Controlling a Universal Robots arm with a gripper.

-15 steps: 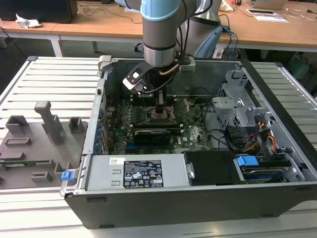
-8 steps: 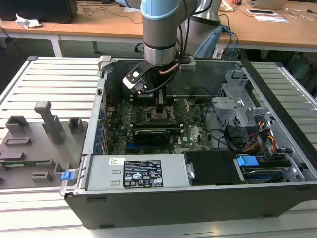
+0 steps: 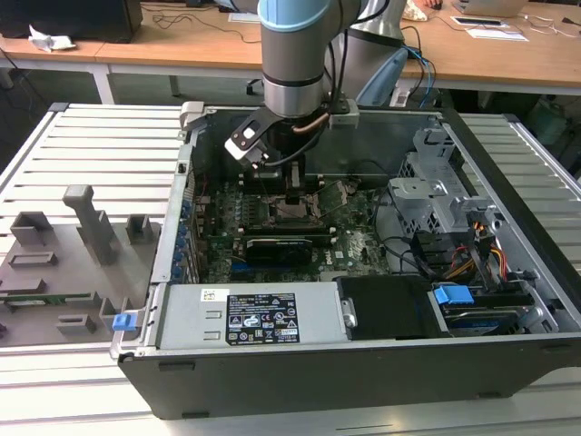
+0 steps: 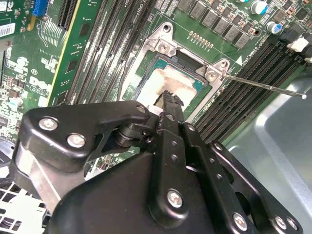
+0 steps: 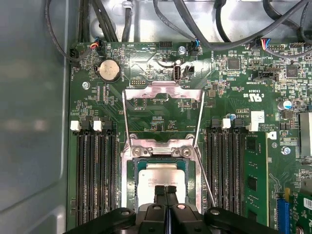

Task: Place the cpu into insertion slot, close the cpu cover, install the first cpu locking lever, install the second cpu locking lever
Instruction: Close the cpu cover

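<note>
**A:** Where is the small flat square cpu with the dull silvery-tan metal face (image 5: 161, 174)?

**B:** It lies flat inside the square black-framed insertion slot with the shiny metal rim (image 5: 160, 152), set in the green circuit board (image 5: 92, 97).

**A:** And the black two-fingered gripper (image 5: 166, 189)?

**B:** It is clenched. Both wrist views show its fingers pressed together with nothing between them, tips at the cpu's edge. I cannot tell whether they touch it.

**A:** And the thin silvery cpu cover frame (image 5: 163, 91)?

**B:** It is open. The first wrist view shows it swung back from its hinge, with board visible through its cut-out middle.

**A:** What does the second wrist view add?

**B:** The cpu's face looks smeared whitish there. A thin shiny metal lever rod (image 4: 263, 85) angles away from the slot's corner, across the long black memory slots (image 4: 243, 92).

**A:** And the exterior view?

**B:** It shows the arm reaching straight down into the open dark computer case (image 3: 363, 381), which sits on a grey slatted table (image 3: 82, 136). The gripper hides only part of the slot.
</note>
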